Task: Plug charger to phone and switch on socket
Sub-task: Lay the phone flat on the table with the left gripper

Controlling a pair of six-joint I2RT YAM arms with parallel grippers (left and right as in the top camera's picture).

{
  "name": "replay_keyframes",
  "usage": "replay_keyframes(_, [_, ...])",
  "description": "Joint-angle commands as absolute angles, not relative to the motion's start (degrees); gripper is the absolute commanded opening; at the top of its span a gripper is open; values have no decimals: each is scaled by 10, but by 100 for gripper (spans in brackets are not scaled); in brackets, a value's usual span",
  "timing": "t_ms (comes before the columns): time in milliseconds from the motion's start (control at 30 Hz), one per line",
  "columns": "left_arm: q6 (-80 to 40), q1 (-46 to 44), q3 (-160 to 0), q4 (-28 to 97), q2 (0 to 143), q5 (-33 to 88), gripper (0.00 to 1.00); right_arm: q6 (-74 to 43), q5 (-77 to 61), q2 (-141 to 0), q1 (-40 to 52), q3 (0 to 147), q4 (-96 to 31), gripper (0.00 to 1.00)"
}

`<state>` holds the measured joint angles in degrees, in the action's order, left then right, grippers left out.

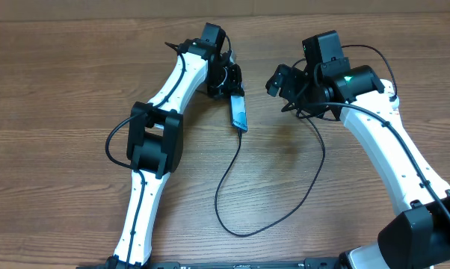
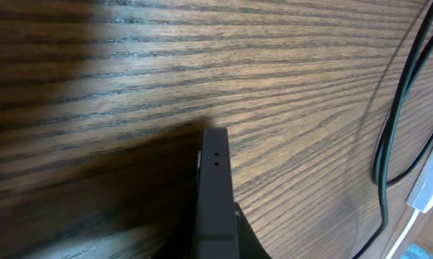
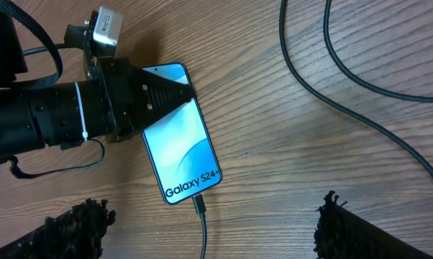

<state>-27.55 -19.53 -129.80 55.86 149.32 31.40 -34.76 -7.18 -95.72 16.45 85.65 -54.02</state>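
Note:
The phone (image 3: 182,147) lies on the wood table with its blue screen up and black text at its near short edge. In the overhead view the phone (image 1: 239,113) sits at the table's middle back. My left gripper (image 3: 141,97) is shut on the phone's far end, one finger lying across the screen. In the left wrist view the phone (image 2: 215,180) shows edge-on as a dark slab. The charger's connector tip (image 3: 200,205) sits in the phone's near edge, and its thin black cable (image 1: 226,187) loops toward the front. My right gripper (image 3: 213,230) hovers open to the right of the phone. The socket is out of view.
Two more runs of black cable (image 3: 324,79) cross the table to the right of the phone. The charger's loop (image 1: 300,202) swings back up under my right arm (image 1: 389,149). My left arm (image 1: 154,142) lies along the table's left half.

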Motion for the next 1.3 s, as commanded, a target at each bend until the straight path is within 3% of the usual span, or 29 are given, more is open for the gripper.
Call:
replay_keyframes(0, [-286,-200,-1301,558,1497,293,4,-343,-64,-945,164,862,-537,95])
replay_keyframes(500, [-294,-200,-1301,565,1497,290,6,-344,-64,-945,164,862,-537,95])
replay_keyframes(733, [-294,-199,-1301,567,1497,290,15,-344,-64,-945,164,862,-537,95])
replay_keyframes(1267, [-294,-199,-1301,574,1497,290,24,-344,-65,-945,164,862,-537,95])
